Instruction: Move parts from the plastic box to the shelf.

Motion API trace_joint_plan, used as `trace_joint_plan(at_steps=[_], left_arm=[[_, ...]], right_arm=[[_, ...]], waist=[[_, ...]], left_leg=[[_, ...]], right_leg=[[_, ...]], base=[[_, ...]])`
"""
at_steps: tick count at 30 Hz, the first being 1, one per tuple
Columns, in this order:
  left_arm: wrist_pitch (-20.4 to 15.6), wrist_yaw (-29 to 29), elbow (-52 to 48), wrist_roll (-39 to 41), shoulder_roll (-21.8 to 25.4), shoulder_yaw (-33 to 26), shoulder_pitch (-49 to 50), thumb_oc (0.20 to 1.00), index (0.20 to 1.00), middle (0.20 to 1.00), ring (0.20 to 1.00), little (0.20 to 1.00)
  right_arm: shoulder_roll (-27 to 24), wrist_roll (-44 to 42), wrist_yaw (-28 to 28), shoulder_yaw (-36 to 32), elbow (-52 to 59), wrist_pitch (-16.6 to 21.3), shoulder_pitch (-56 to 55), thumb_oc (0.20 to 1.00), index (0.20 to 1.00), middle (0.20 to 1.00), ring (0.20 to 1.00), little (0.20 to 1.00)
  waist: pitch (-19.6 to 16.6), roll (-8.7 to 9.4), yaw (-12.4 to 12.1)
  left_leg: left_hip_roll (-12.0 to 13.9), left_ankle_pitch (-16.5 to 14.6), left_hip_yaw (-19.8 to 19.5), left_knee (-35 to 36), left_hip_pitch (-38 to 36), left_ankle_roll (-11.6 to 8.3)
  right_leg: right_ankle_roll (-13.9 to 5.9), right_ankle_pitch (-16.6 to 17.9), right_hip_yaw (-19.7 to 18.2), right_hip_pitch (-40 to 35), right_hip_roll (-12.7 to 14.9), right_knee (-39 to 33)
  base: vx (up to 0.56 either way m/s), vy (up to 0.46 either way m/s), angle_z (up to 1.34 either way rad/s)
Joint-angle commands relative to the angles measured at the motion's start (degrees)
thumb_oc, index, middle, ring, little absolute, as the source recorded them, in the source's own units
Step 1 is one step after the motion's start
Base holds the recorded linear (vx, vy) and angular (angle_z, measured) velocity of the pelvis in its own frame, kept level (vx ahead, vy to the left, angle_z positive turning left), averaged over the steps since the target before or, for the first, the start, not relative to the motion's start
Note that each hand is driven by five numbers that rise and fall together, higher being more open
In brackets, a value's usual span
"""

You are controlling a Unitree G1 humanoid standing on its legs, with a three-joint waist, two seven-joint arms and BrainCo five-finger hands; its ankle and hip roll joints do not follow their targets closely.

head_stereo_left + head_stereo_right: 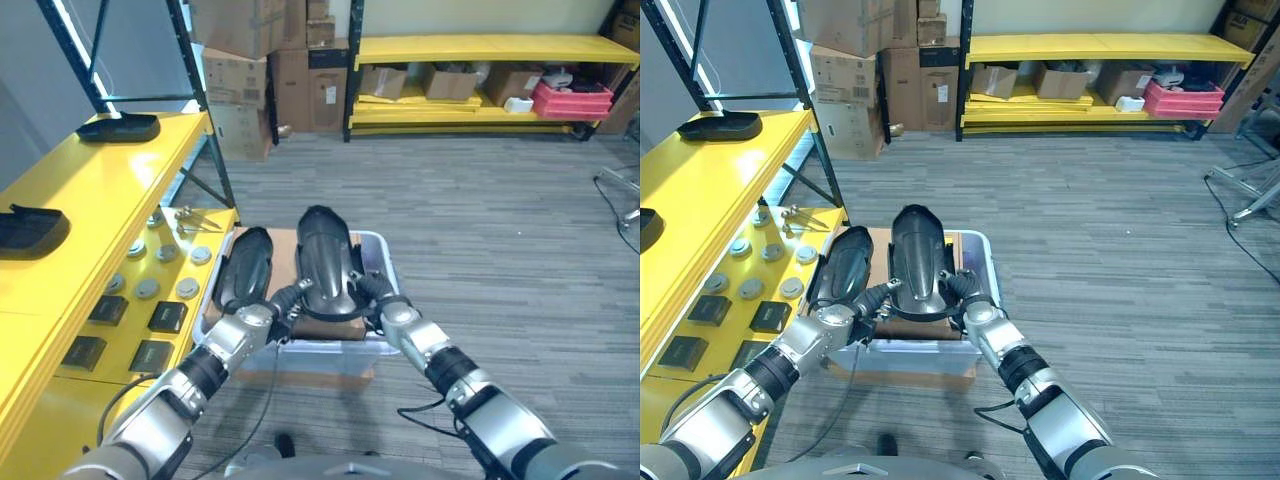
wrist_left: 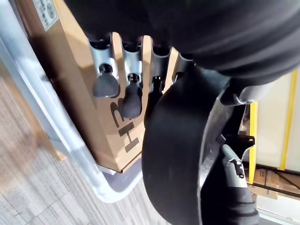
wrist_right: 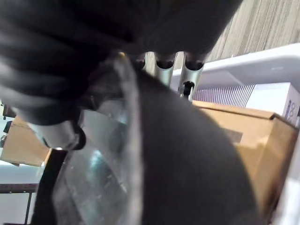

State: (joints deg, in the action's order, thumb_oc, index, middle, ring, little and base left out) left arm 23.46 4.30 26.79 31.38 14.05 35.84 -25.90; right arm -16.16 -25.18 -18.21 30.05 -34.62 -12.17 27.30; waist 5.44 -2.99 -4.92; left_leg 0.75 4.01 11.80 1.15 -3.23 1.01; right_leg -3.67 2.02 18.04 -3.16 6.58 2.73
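Gripping one black part (image 1: pixel 322 262) — left hand (image 1: pixel 262 318), right hand (image 1: pixel 388 308).

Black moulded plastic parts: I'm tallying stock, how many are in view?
4. One long black moulded plastic part is held over the clear plastic box between both hands, one lies in the box, two rest on the yellow shelf. Others may be hidden.

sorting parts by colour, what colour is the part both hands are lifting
Glossy black part, clearest in the left eye view.
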Motion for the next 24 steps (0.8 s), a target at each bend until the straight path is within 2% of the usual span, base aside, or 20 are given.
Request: trace_joint_plan(at_steps=[1, 3, 8, 14, 20, 21, 24], left_arm=[[-10.9, 1.3, -3.3, 2.3, -4.5, -4.5, -5.4, 0.200, 0.200, 0.200, 0.200, 0.200], [-12.2, 2.2, -3.8, 3.0, -3.6, -6.2, -4.7, 0.200, 0.200, 0.200, 0.200, 0.200], [-15.0, 3.1, -4.6, 4.1, -1.8, -10.3, -2.4, 0.200, 0.200, 0.200, 0.200, 0.200], [-20.6, 5.2, -4.9, 2.7, 0.5, -15.4, 1.2, 0.200, 0.200, 0.200, 0.200, 0.200], [-24.5, 5.1, -7.2, 1.8, 3.3, -20.1, 5.5, 0.200, 0.200, 0.200, 0.200, 0.200], [-25.8, 5.5, -8.7, 2.3, 4.9, -22.3, 7.0, 0.200, 0.200, 0.200, 0.200, 0.200], [-27.8, 5.5, -10.7, 2.7, 7.9, -25.1, 8.4, 0.200, 0.200, 0.200, 0.200, 0.200]], right_arm=[[3.6, -7.3, -2.2, -1.9, -0.8, 5.1, 2.6, 1.000, 1.000, 1.000, 1.000, 1.000], [3.3, -8.4, -2.3, -3.5, -1.0, 7.1, 1.4, 1.000, 1.000, 1.000, 1.000, 1.000], [1.8, -7.4, -2.3, -6.8, 0.3, 7.5, -0.9, 1.000, 1.000, 1.000, 1.000, 1.000], [-0.5, -7.5, -3.7, -9.5, -1.2, 4.7, -7.3, 1.000, 1.000, 1.000, 1.000, 1.000], [-1.8, -4.2, -0.9, -12.8, -5.2, 6.1, -16.8, 1.000, 1.000, 1.000, 1.000, 1.000], [-1.6, -3.5, 0.0, -15.3, -8.5, 6.2, -20.1, 1.000, 1.000, 1.000, 1.000, 1.000], [-1.7, 0.0, 3.9, -20.0, -15.2, 9.5, -24.2, 1.000, 1.000, 1.000, 1.000, 1.000]], waist=[[-1.0, 1.74, -2.6], [-1.0, 1.62, -2.8], [-1.1, 1.49, -2.9], [-1.1, 1.58, -2.5], [-0.7, 1.17, -1.8], [-0.7, 0.86, -1.5], [-0.4, 0.30, -0.3]], left_leg=[[1.9, -2.9, -5.1, 0.2, -1.1, -3.63], [1.9, -2.9, -5.3, 0.3, -1.2, -3.59], [1.6, -3.0, -5.3, 0.3, -0.9, -3.36], [1.2, -3.0, -4.8, 0.8, -0.6, -2.82], [0.4, -3.0, -4.4, 1.3, 0.0, -2.00], [0.0, -2.9, -4.7, 1.5, 0.3, -1.51], [-0.2, -3.0, -5.9, 1.8, 0.9, -0.47]], right_leg=[[-6.93, 0.7, -0.9, -3.4, 6.0, -2.6], [-6.88, 0.7, -0.9, -3.5, 6.1, -2.7], [-6.90, 0.6, -0.8, -3.3, 6.3, -2.7], [-7.05, 0.5, -0.8, -2.6, 6.7, -2.3], [-7.42, 0.0, -1.4, -1.4, 7.1, -0.8], [-7.54, -0.6, -1.8, -0.6, 7.1, 0.6], [-7.55, -2.0, -4.8, 2.0, 6.5, 5.2]], base=[[0.00, 0.000, 0.00], [0.00, 0.000, 0.00], [0.00, 0.000, 0.00], [-0.02, 0.011, -0.01], [-0.04, 0.024, -0.09], [-0.04, 0.006, -0.17], [-0.09, -0.035, -0.11]])
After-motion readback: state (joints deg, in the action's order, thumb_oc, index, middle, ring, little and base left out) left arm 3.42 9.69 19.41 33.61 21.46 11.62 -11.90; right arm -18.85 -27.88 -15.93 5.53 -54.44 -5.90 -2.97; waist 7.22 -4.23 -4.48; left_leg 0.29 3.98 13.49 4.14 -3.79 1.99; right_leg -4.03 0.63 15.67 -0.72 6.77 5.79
